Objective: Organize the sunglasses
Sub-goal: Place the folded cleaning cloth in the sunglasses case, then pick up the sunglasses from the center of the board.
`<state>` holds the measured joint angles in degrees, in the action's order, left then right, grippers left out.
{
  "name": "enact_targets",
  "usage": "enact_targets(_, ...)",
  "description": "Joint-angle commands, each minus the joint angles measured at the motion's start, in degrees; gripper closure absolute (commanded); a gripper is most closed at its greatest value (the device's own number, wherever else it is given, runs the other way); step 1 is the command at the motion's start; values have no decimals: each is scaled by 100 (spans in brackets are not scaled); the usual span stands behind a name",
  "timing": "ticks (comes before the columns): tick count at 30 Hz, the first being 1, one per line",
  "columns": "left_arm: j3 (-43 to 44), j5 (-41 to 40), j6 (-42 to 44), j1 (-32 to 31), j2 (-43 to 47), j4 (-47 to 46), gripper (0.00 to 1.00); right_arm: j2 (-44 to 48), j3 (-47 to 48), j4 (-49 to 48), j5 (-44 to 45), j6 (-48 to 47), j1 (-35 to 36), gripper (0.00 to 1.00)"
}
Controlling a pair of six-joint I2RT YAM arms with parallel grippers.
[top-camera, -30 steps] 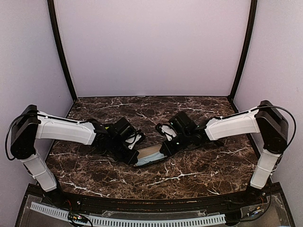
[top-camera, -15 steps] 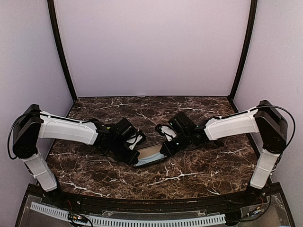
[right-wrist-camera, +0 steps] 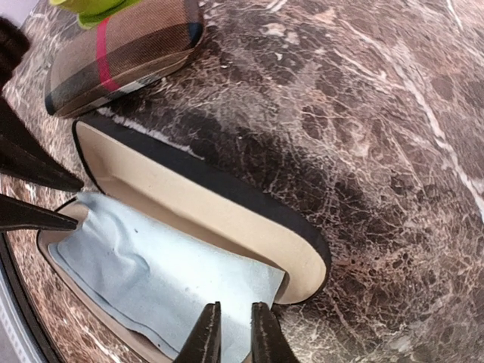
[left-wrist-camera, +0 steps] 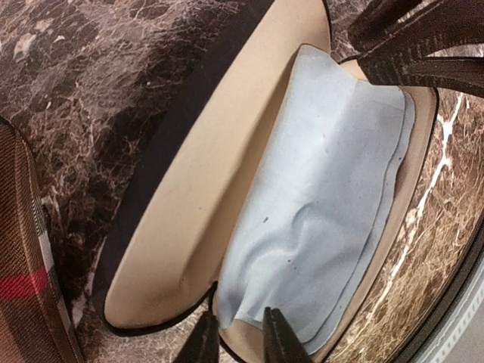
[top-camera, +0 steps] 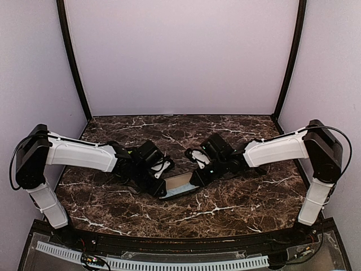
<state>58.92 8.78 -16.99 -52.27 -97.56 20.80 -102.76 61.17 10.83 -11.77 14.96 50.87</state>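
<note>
Where the arms are bolted, near table edge: dark brown marble-patterned table (top-camera: 225, 209); nothing of the task is made out here.
Open case: oblong open case, dark outside and lined in pale beige (top-camera: 179, 185), lies between the two wrists with its lid towards the far side.
Change: against a second ago, the top view shows more beige lining and less blue in the case. Both arms have barely shifted.
Cloth: light blue cloth (left-wrist-camera: 333, 197) lies in the case's lower half, slightly rumpled.
Left gripper: left gripper (left-wrist-camera: 238, 314) is opening to a narrow gap astride the rim at one end of the open case, and is judged to be letting go of it.
Right gripper: right gripper (right-wrist-camera: 234, 306) is likewise nearly closed, tips over the cloth's edge at the opposite end. Whether it holds anything cannot be told.
Closed case: closed oblong case in brown plaid with a red stripe (right-wrist-camera: 125, 49) lies just left of the open case, apart from it.
Sunglasses: not seen in any view; their location cannot be told.
Meaning: the open case is judged to be left open with the cloth in. No pair is stowed yet.
</note>
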Motion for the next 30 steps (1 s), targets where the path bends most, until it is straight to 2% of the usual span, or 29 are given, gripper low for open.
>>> enact_targets(1,170,-25,-31,24,123,264,72,-62,215,64,31,-57,-42,81)
enact_targets(8,270,-233,-50,24,493,514,64,329,184,247,460,-7,-66,72)
enact_targets(13,304,-421,45,16,888,441,56,1076,-310,374,976,156,-459,65)
enact_targets(17,334,-431,154,-25,960,234,49,1969,-760,618,1457,241,-1144,59)
enact_targets(22,504,-373,259,-180,806,40,47,2674,-1116,1024,2242,498,-2353,51)
enact_targets(27,666,-369,332,-345,614,-40,47,2812,-1306,1259,2446,714,-3342,44)
enact_targets(30,734,-380,370,-424,509,-32,47,2678,-1436,1159,2427,782,-3702,42)
